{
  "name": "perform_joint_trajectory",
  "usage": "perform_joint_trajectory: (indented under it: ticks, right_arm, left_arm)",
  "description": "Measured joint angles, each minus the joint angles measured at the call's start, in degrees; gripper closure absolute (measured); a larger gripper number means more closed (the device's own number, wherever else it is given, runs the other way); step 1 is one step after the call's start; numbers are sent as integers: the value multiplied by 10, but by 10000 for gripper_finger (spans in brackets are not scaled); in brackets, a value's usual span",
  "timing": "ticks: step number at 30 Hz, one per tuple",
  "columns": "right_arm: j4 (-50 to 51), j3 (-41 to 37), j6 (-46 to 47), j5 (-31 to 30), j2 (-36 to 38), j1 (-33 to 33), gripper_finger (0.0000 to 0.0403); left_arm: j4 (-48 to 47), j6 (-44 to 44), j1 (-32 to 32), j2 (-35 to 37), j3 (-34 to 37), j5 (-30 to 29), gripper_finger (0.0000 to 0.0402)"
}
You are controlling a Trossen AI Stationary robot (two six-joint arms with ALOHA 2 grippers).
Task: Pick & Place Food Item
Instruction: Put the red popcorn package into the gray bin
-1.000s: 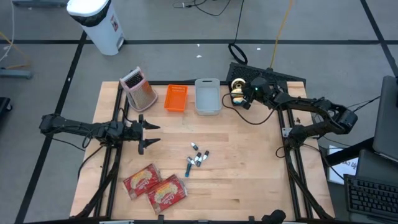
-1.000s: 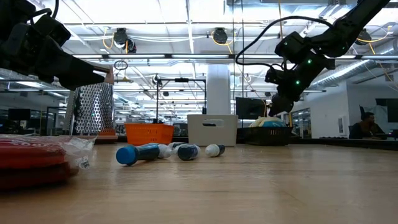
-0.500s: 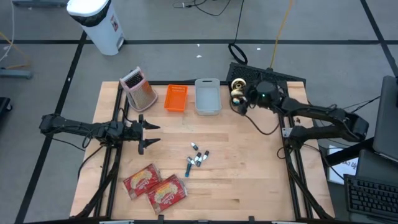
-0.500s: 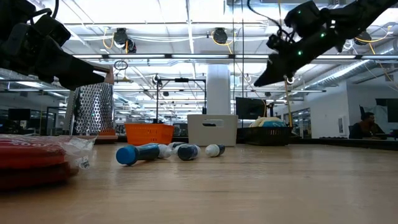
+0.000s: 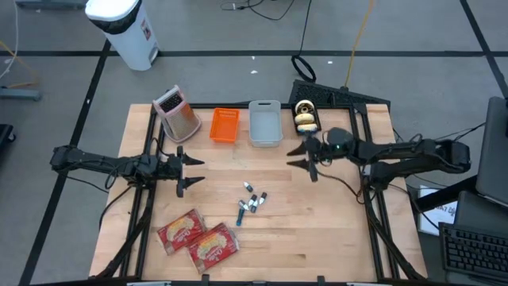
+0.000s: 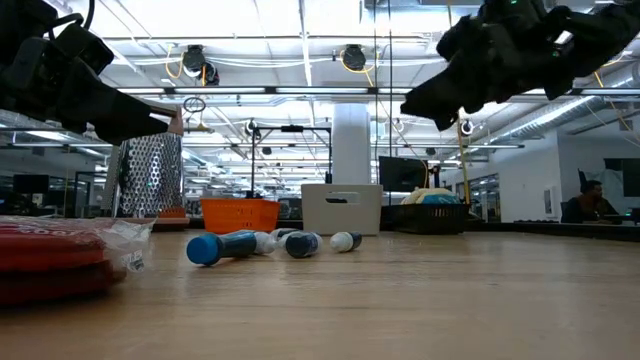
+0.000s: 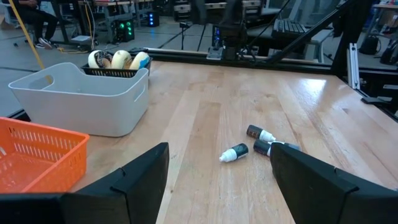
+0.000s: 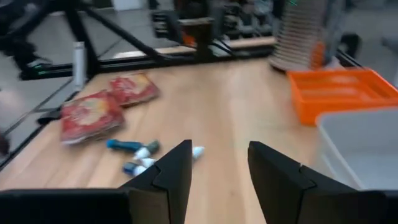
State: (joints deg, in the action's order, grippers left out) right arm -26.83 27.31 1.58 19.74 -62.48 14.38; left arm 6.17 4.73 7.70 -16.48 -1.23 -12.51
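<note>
No writing is readable on the 2 red food packets (image 5: 198,238). Taking the grey bin (image 5: 264,123) as landmark: packets well apart toward the table's near-left corner, several small bottles (image 5: 251,200) between, 1 orange basket (image 5: 224,125) just beside it, 1 grater (image 5: 178,114) beyond. Right gripper (image 5: 305,159) near it, fingers apart, empty. Left gripper (image 5: 187,170) parted, empty.

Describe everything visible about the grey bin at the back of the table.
The grey bin is a rectangular, pale grey tub that looks like plastic, with rounded corners, sloping walls and a handle slot in its end wall. It sits upright on the wooden table near the far edge, between the orange basket and a black tray of food items, close to both; contact cannot be judged. From above, nothing shows inside it. No hand touches it.
</note>
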Motion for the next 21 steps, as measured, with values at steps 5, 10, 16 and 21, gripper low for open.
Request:
perform_joint_trajectory:
  ticks: [5, 10, 16, 21]
  right_arm:
    - [-57, -26, -30, 1, 0, -38, 260]
    - [-79, -30, -62, 0, 0, -51, 260]
    - [-114, -30, -108, -1, 0, -51, 258]
    - [-120, -30, -146, -1, 0, -49, 257]
  left_arm:
    - [0, 0, 0, 0, 0, 0, 119]
    - [0, 0, 0, 0, 0, 0, 119]
    - [33, -48, -2, 0, 0, -24, 119]
    - [109, -26, -2, 0, 0, -25, 119]
